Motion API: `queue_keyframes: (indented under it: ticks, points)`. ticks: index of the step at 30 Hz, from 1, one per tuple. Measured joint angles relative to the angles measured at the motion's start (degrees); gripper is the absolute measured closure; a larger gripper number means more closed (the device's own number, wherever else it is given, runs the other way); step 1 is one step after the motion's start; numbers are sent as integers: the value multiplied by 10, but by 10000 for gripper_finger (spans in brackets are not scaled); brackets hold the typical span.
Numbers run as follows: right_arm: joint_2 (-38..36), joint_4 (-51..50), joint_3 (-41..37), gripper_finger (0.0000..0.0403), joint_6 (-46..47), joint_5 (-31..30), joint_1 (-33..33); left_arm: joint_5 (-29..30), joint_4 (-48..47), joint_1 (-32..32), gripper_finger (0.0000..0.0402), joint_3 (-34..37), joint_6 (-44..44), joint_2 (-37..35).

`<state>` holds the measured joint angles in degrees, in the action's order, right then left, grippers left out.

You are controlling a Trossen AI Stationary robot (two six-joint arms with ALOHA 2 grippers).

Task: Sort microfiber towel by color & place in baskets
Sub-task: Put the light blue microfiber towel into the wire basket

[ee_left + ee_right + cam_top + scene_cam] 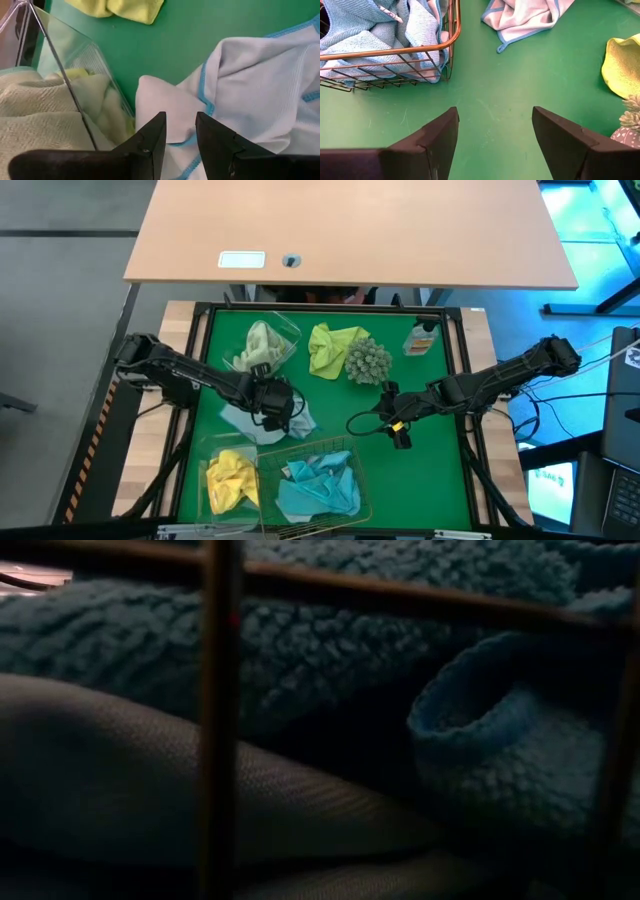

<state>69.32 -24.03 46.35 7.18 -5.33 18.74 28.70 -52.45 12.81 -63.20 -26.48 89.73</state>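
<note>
Green matting shows between the gaping right hand (495,135); left hand (180,131), barely parted, hides part of a pale blue towel (250,90).

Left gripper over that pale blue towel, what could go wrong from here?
1. The left gripper hangs over the pale blue towel right beside the clear tub; its fingers could knock the tub wall.
2. The fingers stand only narrowly apart, so they might pinch just an edge and the towel could slip out.
3. The wire basket already looks full, so a trailing towel could snag its rim.
</note>
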Motion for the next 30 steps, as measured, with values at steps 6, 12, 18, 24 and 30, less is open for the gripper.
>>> queue_keyframes:
  ticks: [6,12,18,24,30]
  points:
    - [0,0,0,150,0,0,0,-2,1,-8,296,0,-4,0]
    - [0,0,0,150,0,0,0,-6,4,-22,262,0,-39,0]
    - [0,0,0,150,0,0,0,-8,12,-24,228,0,-39,0]
    - [0,0,0,150,0,0,0,-26,19,-24,224,0,-41,6]
    - [0,0,0,150,0,0,0,-29,22,-24,224,0,-49,28]
